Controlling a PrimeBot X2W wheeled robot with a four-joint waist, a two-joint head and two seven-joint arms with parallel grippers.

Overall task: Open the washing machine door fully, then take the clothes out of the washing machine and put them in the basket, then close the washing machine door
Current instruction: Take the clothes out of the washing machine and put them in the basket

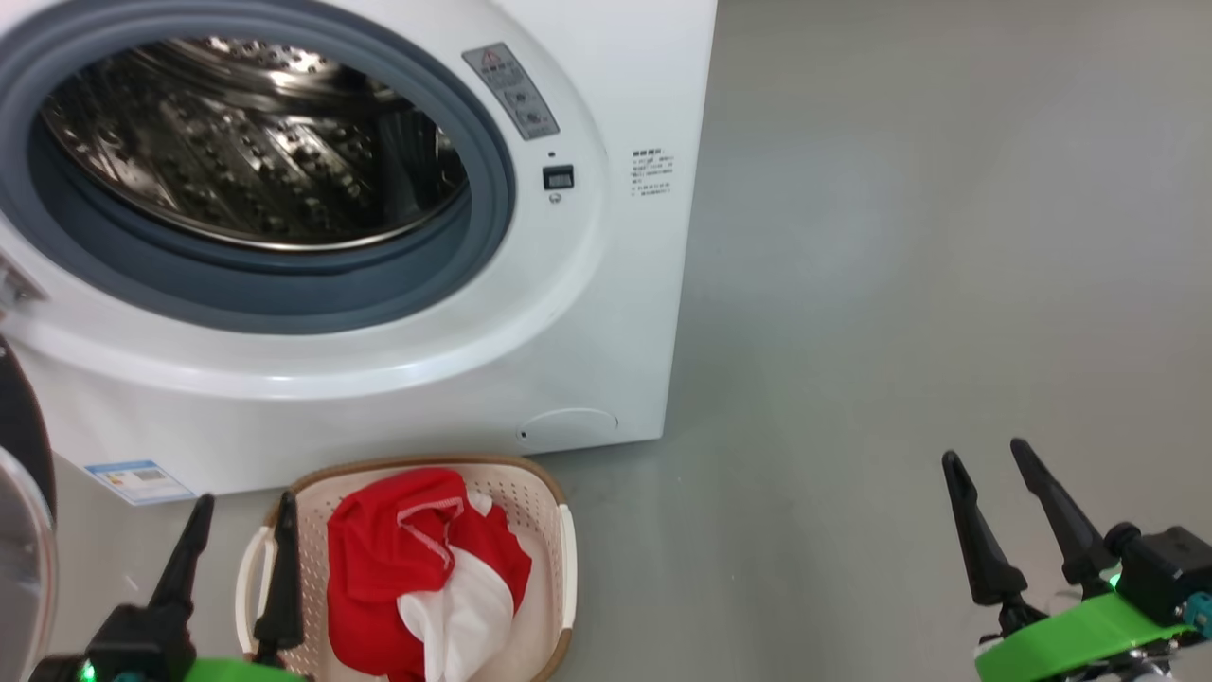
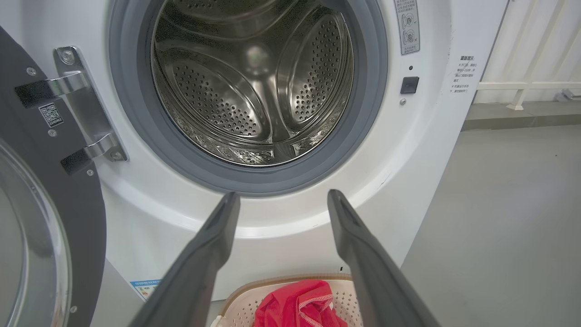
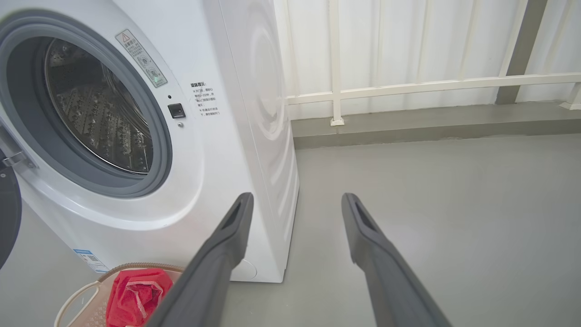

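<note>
The washing machine door (image 1: 17, 426) stands open at the far left, hinged on the washing machine (image 1: 587, 332). The drum (image 1: 256, 142) looks empty, and the clothes (image 1: 407, 559) lie in the basket (image 1: 417, 461). The door is just left of my left gripper (image 1: 244, 502), spread wide and empty. My right gripper (image 1: 985, 453), equally wide, is well apart, so I would push with the left arm.
</note>
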